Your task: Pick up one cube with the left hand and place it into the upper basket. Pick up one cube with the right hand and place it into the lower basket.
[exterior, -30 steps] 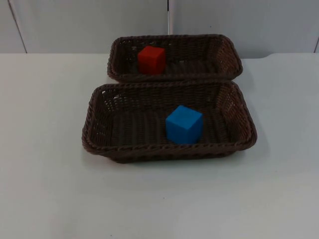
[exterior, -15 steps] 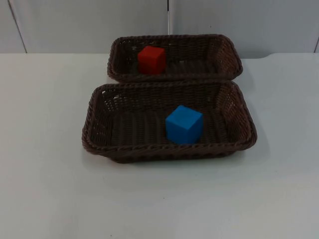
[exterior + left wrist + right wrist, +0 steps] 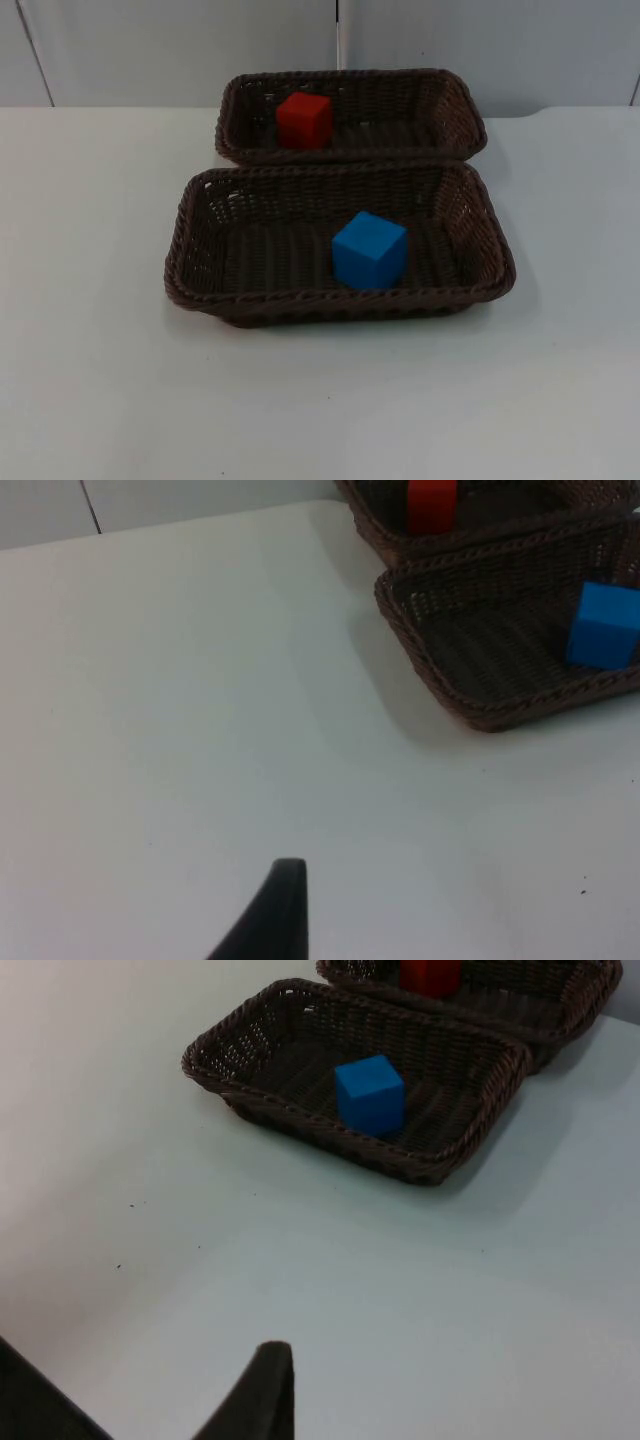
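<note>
A red cube (image 3: 304,120) rests in the upper wicker basket (image 3: 462,100), toward its left side. A blue cube (image 3: 369,250) sits in the lower wicker basket (image 3: 340,302), right of its middle. Both baskets are dark brown and lie close together, one behind the other. My left gripper (image 3: 286,882) hovers over bare white table well away from the baskets, where the left wrist view catches the blue cube (image 3: 603,625) and red cube (image 3: 432,505). My right gripper (image 3: 270,1362) hangs over bare table, far from the blue cube (image 3: 370,1095). Nothing is seen in either gripper.
The white table (image 3: 100,380) spreads wide to the left, right and front of the baskets. A grey partition wall (image 3: 180,50) stands right behind the upper basket.
</note>
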{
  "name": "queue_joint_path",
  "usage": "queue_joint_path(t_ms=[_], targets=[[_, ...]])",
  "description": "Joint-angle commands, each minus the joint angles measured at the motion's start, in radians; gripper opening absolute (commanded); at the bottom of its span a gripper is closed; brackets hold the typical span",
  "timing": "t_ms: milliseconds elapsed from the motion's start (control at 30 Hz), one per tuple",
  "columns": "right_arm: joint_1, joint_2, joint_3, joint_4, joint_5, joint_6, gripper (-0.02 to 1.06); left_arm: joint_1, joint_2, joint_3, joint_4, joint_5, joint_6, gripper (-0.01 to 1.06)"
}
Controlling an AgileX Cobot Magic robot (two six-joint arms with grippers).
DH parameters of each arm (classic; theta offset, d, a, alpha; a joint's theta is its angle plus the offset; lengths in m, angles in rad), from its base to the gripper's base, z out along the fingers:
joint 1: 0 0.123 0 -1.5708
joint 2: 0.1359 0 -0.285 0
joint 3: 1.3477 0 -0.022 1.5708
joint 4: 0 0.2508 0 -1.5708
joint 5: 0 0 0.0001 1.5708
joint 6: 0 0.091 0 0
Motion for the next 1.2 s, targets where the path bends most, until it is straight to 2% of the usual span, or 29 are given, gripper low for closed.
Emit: queue_joint_path(t_ms=[0,367,500,633,800,1167], targets=[[0.004,-0.003,0.006,0.002,-0.002,0.002,1.05,-0.003,-0.005,0.004,-0.006,0.002,0.000,1.05],[0.004,-0.003,0.006,0.002,-0.002,0.002,1.05,0.001,-0.005,0.004,-0.006,0.002,0.000,1.05],[0.004,-0.003,0.006,0.002,-0.002,0.002,1.05,0.044,-0.005,0.004,-0.006,0.002,0.000,1.05],[0.004,-0.003,0.006,0.002,-0.002,0.002,1.05,0.142,-0.005,0.004,-0.006,0.002,0.000,1.05],[0.004,-0.003,0.006,0.002,-0.002,0.002,1.05,0.212,-0.005,0.004,-0.006,0.002,0.000,1.05],[0.004,-0.003,0.006,0.002,-0.002,0.002,1.05,0.220,-0.005,0.004,-0.006,0.002,0.000,1.05]])
